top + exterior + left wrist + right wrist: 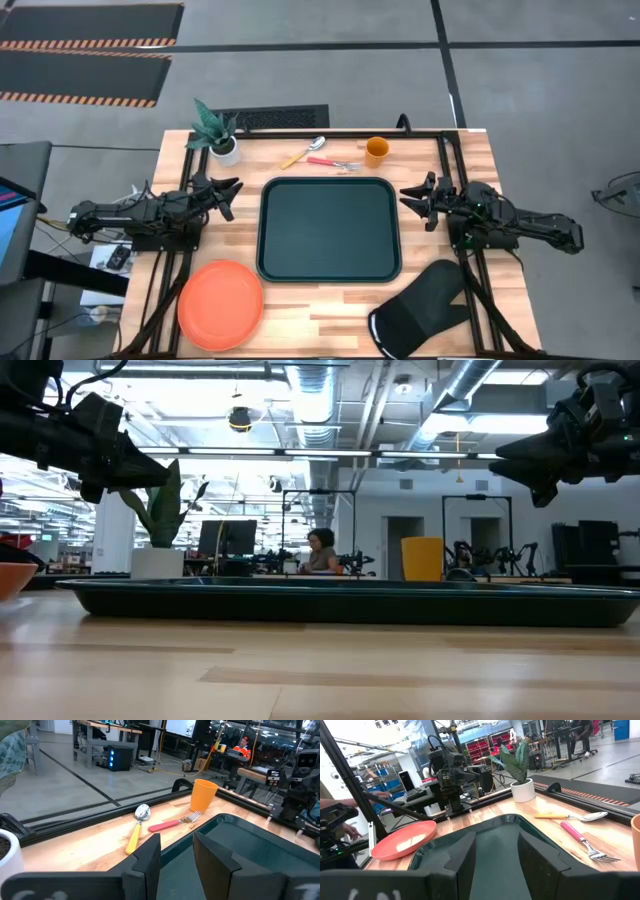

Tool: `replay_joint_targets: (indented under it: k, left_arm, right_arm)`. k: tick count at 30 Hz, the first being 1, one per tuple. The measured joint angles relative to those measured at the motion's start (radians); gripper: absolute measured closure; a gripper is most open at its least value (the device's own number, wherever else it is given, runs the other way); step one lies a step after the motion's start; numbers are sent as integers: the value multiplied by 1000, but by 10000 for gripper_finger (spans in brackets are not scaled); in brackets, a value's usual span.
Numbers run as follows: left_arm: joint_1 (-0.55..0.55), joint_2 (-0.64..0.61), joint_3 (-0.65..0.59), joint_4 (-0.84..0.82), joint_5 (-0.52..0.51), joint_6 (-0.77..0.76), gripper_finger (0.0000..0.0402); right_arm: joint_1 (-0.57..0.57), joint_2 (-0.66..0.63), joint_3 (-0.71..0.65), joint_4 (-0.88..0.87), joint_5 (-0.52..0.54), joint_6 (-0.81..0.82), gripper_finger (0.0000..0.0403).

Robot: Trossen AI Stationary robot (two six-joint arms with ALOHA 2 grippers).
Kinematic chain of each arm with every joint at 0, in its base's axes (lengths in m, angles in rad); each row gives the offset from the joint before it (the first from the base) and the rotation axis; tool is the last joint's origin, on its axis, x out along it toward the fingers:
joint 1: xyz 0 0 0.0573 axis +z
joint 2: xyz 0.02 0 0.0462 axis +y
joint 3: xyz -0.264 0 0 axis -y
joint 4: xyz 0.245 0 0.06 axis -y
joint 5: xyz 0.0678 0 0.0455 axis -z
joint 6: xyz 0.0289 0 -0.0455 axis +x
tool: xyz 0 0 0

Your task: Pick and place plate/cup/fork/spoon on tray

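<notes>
nearest us the plate [221, 304] lies off the tray [330, 229]. our left gripper [228, 192] and right gripper [412, 195] hover level beside the tray, fingers parted, empty. beyond: spoon [305, 152], fork [332, 163], cup [377, 150].

The table is holding one tray [330, 229], one plate [221, 303], one cup [377, 150], one fork [333, 163] and one spoon [304, 154]: five task things, one of each kind. One black oven mitt [422, 309] and one potted plant [218, 133] are also sitting there, again single items. Two arms are reaching in, carrying one gripper each, the left gripper [229, 192] and the right gripper [412, 197].
</notes>
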Motion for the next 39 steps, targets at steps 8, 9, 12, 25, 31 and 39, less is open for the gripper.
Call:
replay_joint_targets:
  k: [8,9,12,25,31,39]
  left_arm:
    - [0,0,0,0,0,0,299]
    - [0,0,0,0,0,0,299]
    - [0,0,0,0,0,0,299]
    - [0,0,0,0,0,0,299]
    - [0,0,0,2,0,0,299]
    - [0,0,-1,5,1,-170,299]
  right_arm:
    - [0,0,0,0,0,0,233]
    - [0,0,0,0,0,0,233]
    - [0,0,0,0,0,0,233]
    - [0,0,0,0,0,0,233]
    - [0,0,0,0,0,0,233]
    - [-2,0,0,0,13,-1,233]
